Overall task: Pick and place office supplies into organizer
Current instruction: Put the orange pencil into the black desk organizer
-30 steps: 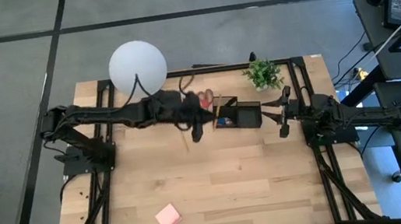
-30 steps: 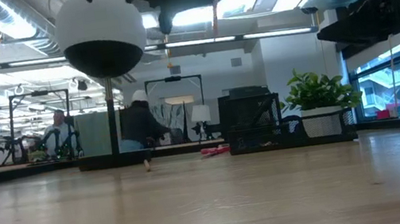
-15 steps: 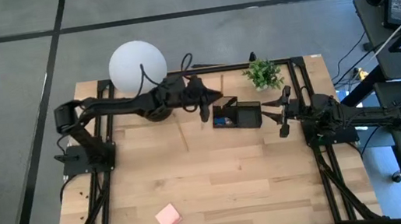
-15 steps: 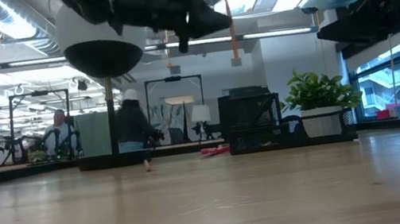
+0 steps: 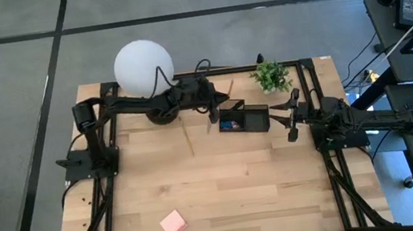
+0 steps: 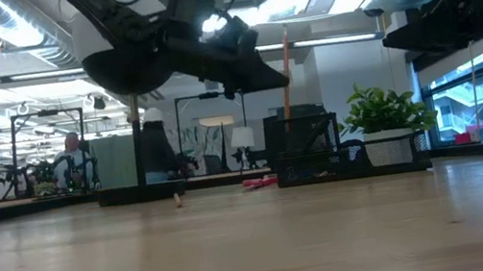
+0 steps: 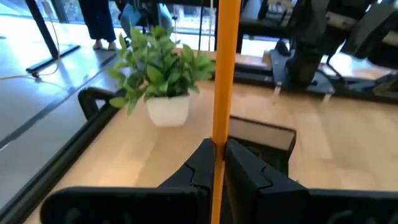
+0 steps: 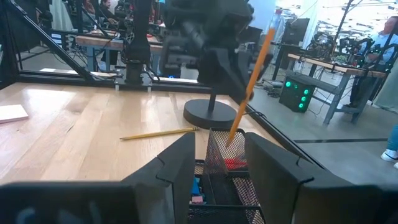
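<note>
My left gripper (image 5: pixel 213 113) hangs just left of the black mesh organizer (image 5: pixel 244 117), shut on an orange pencil (image 6: pixel 286 78). The pencil stands nearly upright, its lower end at the organizer's top rim (image 6: pixel 286 124). A second pencil (image 5: pixel 188 139) lies flat on the table, and so does the pink sticky pad (image 5: pixel 173 224) near the front edge. Red scissors (image 6: pixel 259 181) lie beside the organizer (image 6: pixel 307 149). My right gripper (image 5: pixel 290 121) waits open on the organizer's right side, looking over the organizer (image 8: pixel 222 155). My left gripper pinches the pencil's shaft (image 7: pixel 220 134) between its two fingers (image 7: pixel 202 167), which lie across it. The fingers come from the table's left, slanting down. The pencil is lifted clear of the table and slightly tilted, with its long upper part (image 6: pixel 286 46) rising above the fingers.
The white globe lamp (image 5: pixel 143 66) and its round black base (image 8: pixel 211 113) stand behind my left arm at the far edge. A small potted plant (image 5: pixel 270 76) sits behind the organizer. The wide wooden middle of the table (image 5: pixel 224 186) holds only the pad and the loose pencil.
My left arm has swung toward the far edge and the organizer, carrying the pencil along. The pencil has come down from high above the table until its lower end reaches the organizer's top. My right arm has kept still.
</note>
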